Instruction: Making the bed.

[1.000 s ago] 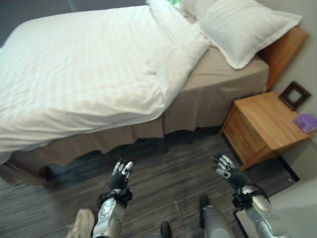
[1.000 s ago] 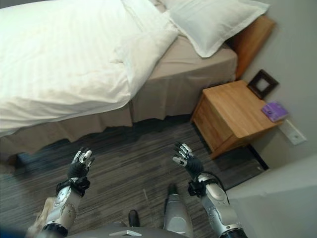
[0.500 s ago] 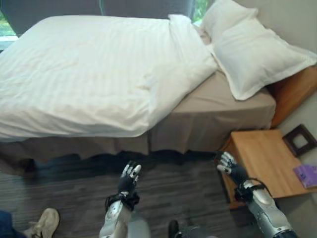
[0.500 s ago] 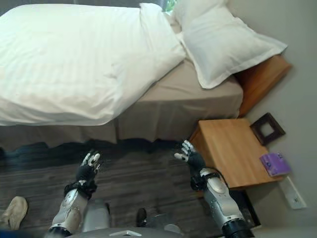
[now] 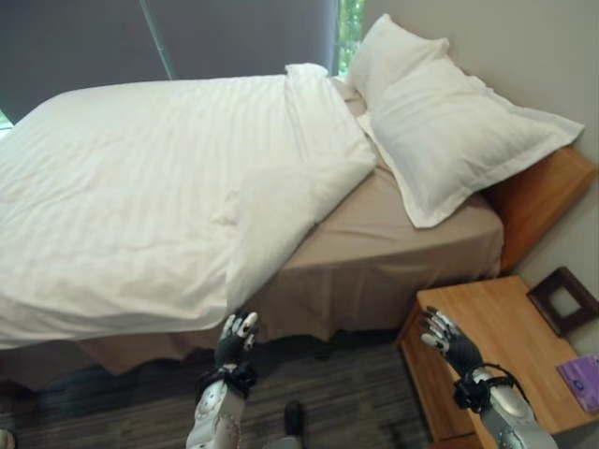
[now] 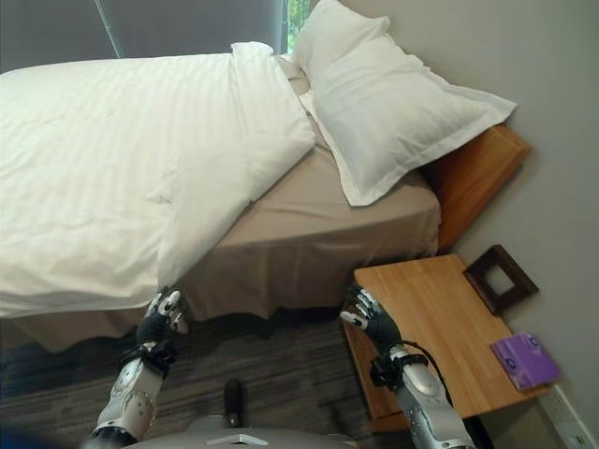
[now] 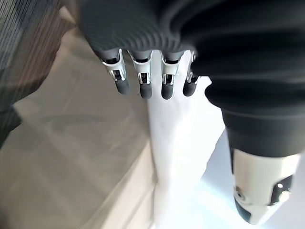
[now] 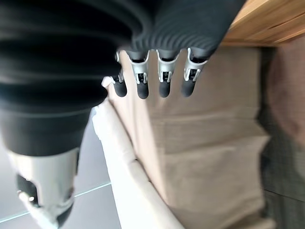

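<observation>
White duvet (image 5: 140,196) covers the bed (image 5: 393,253), one corner folded back at 5 o'clock, exposing the tan sheet; two pillows (image 5: 449,140) lie at 1 o'clock. Left hand (image 5: 234,339) and right hand (image 5: 449,341), both released with fingers relaxed, hover apart from the bedding; nightstand (image 5: 505,327) beside the right hand.

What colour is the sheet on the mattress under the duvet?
Beige-taupe sheet, clearest in the left eye view, beside the white striped duvet.

At your four o'clock stands a wooden nightstand (image 6: 440,318), beside the head of the bed and against the grey wall (image 6: 552,94). On its top you'll see a dark picture frame (image 6: 500,278) at the wall side and a purple packet (image 6: 525,360) nearer you, the two apart. Dark wood-grain floor (image 6: 281,374) lies at your six o'clock.
</observation>
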Controlling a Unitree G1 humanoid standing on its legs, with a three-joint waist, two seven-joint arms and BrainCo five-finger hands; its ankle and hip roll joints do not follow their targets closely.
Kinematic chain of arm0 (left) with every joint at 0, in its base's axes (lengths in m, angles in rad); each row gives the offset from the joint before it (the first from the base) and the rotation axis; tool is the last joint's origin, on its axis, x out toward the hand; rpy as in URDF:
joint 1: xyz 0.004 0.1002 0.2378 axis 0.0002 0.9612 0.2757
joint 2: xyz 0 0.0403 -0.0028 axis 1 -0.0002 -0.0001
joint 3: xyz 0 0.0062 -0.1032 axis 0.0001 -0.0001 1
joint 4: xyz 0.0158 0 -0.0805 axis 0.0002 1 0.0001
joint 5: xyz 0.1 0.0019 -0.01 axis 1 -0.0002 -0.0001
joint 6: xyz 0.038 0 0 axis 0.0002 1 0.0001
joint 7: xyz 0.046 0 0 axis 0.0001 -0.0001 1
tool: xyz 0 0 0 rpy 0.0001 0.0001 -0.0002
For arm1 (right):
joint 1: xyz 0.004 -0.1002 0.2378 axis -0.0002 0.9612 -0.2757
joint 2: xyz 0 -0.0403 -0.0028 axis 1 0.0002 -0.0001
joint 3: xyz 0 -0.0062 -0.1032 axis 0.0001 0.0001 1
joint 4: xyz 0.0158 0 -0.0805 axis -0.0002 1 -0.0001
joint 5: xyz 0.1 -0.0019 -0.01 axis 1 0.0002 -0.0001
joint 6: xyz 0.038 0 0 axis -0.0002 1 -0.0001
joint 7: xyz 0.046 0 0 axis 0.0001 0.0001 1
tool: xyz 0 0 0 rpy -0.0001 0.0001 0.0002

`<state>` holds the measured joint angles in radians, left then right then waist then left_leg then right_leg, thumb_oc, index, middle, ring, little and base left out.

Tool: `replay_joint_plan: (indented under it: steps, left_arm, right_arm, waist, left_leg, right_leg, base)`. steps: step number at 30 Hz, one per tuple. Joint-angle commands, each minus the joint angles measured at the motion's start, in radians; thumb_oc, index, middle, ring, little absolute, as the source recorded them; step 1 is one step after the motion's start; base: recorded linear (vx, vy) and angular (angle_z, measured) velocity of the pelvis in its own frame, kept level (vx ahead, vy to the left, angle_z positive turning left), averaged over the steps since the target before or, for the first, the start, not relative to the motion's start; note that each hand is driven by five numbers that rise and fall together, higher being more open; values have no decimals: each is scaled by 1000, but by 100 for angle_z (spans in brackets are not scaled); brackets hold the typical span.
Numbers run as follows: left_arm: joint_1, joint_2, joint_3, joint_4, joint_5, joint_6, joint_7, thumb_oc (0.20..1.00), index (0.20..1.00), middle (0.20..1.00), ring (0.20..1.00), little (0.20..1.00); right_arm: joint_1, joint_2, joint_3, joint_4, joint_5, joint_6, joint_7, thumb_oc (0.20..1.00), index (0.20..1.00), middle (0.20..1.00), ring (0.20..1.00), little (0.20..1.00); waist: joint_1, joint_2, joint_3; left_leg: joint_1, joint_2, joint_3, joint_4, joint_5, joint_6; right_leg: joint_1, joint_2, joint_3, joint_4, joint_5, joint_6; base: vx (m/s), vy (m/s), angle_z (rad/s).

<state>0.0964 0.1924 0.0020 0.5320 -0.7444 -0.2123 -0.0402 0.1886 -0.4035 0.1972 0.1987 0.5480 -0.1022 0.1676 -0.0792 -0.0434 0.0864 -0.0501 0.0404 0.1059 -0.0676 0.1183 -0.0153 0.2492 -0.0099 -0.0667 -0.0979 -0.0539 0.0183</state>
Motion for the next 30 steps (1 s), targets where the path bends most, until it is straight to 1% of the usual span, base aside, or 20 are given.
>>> replay_joint_plan:
  steps: [1,2,3,4,5,6,7,8,9,10,11,12,13,16,19,23,24,25,27,30]
  left_arm:
    - [-86,68,16,-56,-8,-68,20,1000,1000,1000,1000,1000]
    - [-93,76,24,-57,-10,-65,25,1000,1000,1000,1000,1000]
    - [-93,76,24,-57,-10,-65,25,1000,1000,1000,1000,1000]
    - [-103,89,29,-75,1,-70,44,1000,1000,1000,1000,1000]
    - [-124,113,29,-95,35,-80,59,1000,1000,1000,1000,1000]
    - [-134,123,27,-109,51,-79,55,1000,1000,1000,1000,1000]
    - [-136,135,25,-133,58,-80,47,1000,1000,1000,1000,1000]
    - [-125,144,14,-237,79,-80,46,1000,1000,1000,1000,1000]
    - [-119,150,9,-271,90,-72,43,1000,1000,1000,1000,1000]
    - [-134,191,11,-284,137,-68,26,1000,1000,1000,1000,1000]
    - [-149,213,9,-285,172,-77,38,1000,1000,1000,1000,1000]
    - [-149,213,9,-285,172,-77,39,1000,1000,1000,1000,1000]
    - [-153,225,0,-350,185,-75,14,1000,1000,1000,1000,1000]
    - [-168,235,4,-417,102,-76,-41,1000,1000,1000,1000,1000]
    - [-189,267,-3,-468,60,-76,-73,1000,1000,1000,1000,1000]
    - [-219,291,0,-471,56,-75,-61,1000,1000,1000,1000,1000]
    - [-265,347,-2,-431,125,-66,-21,1000,1000,1000,1000,1000]
    - [-333,446,1,-362,222,-47,26,1000,1000,1000,1000,1000]
    - [-414,542,-12,-245,300,-34,66,1000,1000,1000,1000,1000]
    - [-543,628,-30,-63,298,-23,99,1000,1000,1000,1000,1000]
  right_arm:
    - [-69,29,-7,-49,-4,-55,7,1000,1000,1000,1000,1000]
    - [-80,36,4,-51,-14,-52,7,1000,1000,1000,1000,1000]
    - [-80,36,4,-51,-14,-52,7,1000,1000,1000,1000,1000]
    - [-100,45,27,-52,-28,-51,5,1000,1000,1000,1000,1000]
    - [-115,43,38,-58,-40,-47,11,1000,1000,1000,1000,1000]
    - [-114,42,36,-60,-42,-46,14,1000,1000,1000,1000,1000]
    - [-109,40,33,-57,-40,-43,14,1000,1000,1000,1000,1000]
    - [-99,38,25,-60,-43,-39,16,1000,1000,1000,1000,1000]
    - [-93,36,21,-57,-41,-36,20,1000,1000,1000,1000,1000]
    - [-94,34,14,-40,-35,-37,30,1000,1000,1000,1000,1000]
    - [-85,34,13,-30,-45,-41,31,1000,1000,1000,1000,1000]
    - [-85,34,12,-30,-45,-41,31,1000,1000,1000,1000,1000]
    - [-89,28,22,-30,-51,-42,43,1000,1000,1000,1000,1000]
    - [-122,4,46,-38,-51,-37,63,1000,1000,1000,1000,1000]
    - [-150,-17,64,-34,-76,-32,73,1000,1000,1000,1000,1000]
    - [-155,-25,73,-23,-78,-30,80,1000,1000,1000,1000,1000]
    - [-154,-34,78,-18,-83,-18,88,1000,1000,1000,1000,1000]
    - [-136,-47,75,-23,-83,0,103,1000,1000,1000,1000,1000]
    - [-112,-55,77,-30,-81,8,120,1000,1000,1000,1000,1000]
    - [-71,-54,88,-44,-69,18,143,1000,1000,1000,1000,1000]
  waist:
    - [12,-28,4]
    - [19,-28,7]
    - [19,-28,7]
    - [16,-24,26]
    - [-1,-18,46]
    - [-9,-13,52]
    - [-21,-7,56]
    - [-26,-3,57]
    - [-32,-1,59]
    - [-40,-7,52]
    - [-39,-12,54]
    - [-38,-13,57]
    - [-30,-14,52]
    - [-8,-7,23]
    - [-4,3,4]
    - [-6,9,-2]
    - [-10,13,-2]
    - [-18,17,-2]
    - [-32,20,-5]
    - [-55,26,-5]
  left_leg:
    - [-31,17,62,85,-17,-37]
    - [-16,12,83,79,-31,-23]
    - [-17,13,83,79,-31,-23]
    - [17,8,107,64,-43,-10]
    - [68,7,122,31,-48,-8]
    - [86,6,122,14,-48,-9]
    - [109,4,127,-7,-51,-9]
    - [118,-3,121,-13,-55,-7]
    - [129,-6,114,-18,-59,-10]
    - [141,-20,91,-19,-76,-8]
    - [150,-24,78,-13,-81,-7]
    - [153,-24,78,-13,-82,-7]
    - [147,-26,73,-9,-83,-6]
    - [149,-27,66,-20,-86,-9]
    - [149,-28,54,-20,-84,-13]
    - [149,-29,46,-20,-84,-16]
    - [151,-28,42,-20,-84,-19]
    - [151,-27,39,-20,-86,-21]
    - [152,-26,44,-20,-89,-23]
    - [146,-22,55,-20,-91,-27]
  right_leg:
    - [-74,-115,73,52,31,117]
    - [-112,-125,83,138,46,131]
    - [-113,-125,83,138,46,131]
    - [-189,-134,95,266,104,157]
    - [-265,-128,96,317,155,166]
    - [-293,-126,85,315,159,160]
    - [-318,-123,59,291,157,153]
    - [-329,-116,44,260,153,150]
    - [-333,-110,23,228,151,148]
    - [-340,-82,51,158,149,142]
    - [-323,-74,73,148,149,135]
    - [-319,-74,73,147,149,135]
    - [-301,-75,85,135,145,145]
    - [-233,-72,73,38,135,132]
    - [-207,-69,57,12,129,126]
    - [-197,-64,54,11,117,120]
    - [-195,-61,56,11,114,116]
    - [-193,-58,58,11,111,116]
    - [-195,-56,62,11,110,117]
    - [-206,-52,70,11,112,119]
  base:
    - [117,243,-11]
    - [79,178,-34]
    - [92,224,-47]
    - [107,243,-59]
    - [143,289,-50]
    - [153,208,-48]
    - [149,122,-28]
    - [159,97,-1]
    - [216,56,12]
    - [212,28,18]
    - [165,8,12]
    - [84,-6,24]
    - [69,-17,40]
    - [118,-34,29]
    - [108,-34,22]
    - [64,-20,16]
    - [93,-21,2]
    - [118,-25,2]
    - [93,-18,-1]
    - [72,-8,0]
